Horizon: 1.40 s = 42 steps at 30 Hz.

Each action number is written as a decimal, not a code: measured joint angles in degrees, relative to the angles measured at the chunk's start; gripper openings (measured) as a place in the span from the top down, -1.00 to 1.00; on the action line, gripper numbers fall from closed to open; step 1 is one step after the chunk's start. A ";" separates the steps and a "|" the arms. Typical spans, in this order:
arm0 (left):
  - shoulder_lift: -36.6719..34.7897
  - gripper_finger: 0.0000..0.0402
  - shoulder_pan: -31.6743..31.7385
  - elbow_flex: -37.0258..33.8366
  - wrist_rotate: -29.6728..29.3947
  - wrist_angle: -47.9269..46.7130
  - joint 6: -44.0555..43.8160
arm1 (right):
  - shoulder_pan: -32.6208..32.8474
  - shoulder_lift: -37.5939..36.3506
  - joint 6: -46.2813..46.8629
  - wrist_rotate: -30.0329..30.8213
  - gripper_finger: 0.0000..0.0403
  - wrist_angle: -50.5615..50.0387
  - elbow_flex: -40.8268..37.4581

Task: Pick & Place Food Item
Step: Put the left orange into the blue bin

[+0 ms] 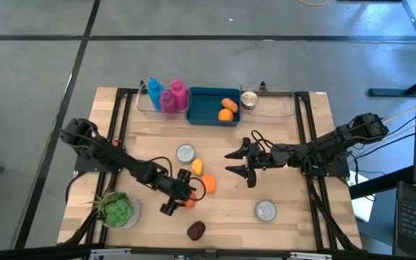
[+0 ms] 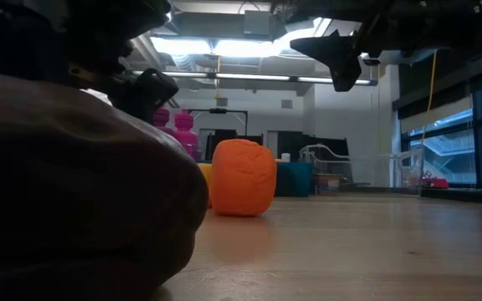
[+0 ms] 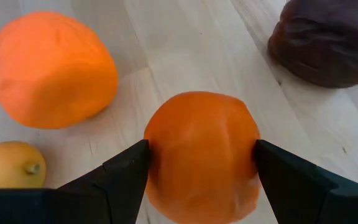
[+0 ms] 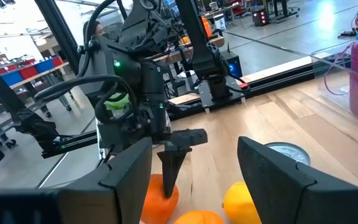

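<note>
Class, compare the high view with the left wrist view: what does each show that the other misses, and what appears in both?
Only the high view shows the blue bin, pink bottles, two cans, lettuce and the right claw, open above the table.

Only the left wrist view shows the left claw's fingers open on either side of the small orange fruit.

Both show that fruit, the larger orange piece and the dark item.
</note>
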 joint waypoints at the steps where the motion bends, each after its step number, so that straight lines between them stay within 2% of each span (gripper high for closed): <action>1: 0.23 -0.37 0.01 0.01 0.06 0.00 -0.08 | 0.00 0.00 0.00 0.00 -0.18 0.00 -0.02; 6: 0.87 -0.37 0.34 -0.05 0.20 -0.07 -1.17 | 0.00 0.00 0.00 0.00 -0.18 -0.03 -0.02; 11: 0.97 -0.32 2.36 -0.14 5.14 -0.48 -3.39 | 0.00 0.00 0.00 0.00 -0.18 -0.05 -0.02; 23: 1.01 0.18 2.95 -0.23 5.75 -0.68 -4.54 | 0.00 0.00 -0.02 -0.02 -0.18 -0.05 -0.02; 29: -0.19 0.20 2.95 -0.29 5.71 0.50 -5.02 | 0.00 0.00 -0.04 -0.02 -0.18 -0.07 -0.02; 34: -2.09 0.21 3.40 1.87 5.73 -4.37 -4.55 | 0.00 0.00 -0.04 -0.23 -0.18 -0.08 -0.02; 37: -3.92 0.21 3.81 4.55 3.77 -7.70 -2.88 | 0.00 0.00 -0.04 -0.22 -0.18 -0.07 -0.02; 42: -6.42 0.20 3.80 8.75 -3.30 -15.22 0.25 | 0.00 0.00 -0.04 -0.24 -0.18 -0.09 -0.02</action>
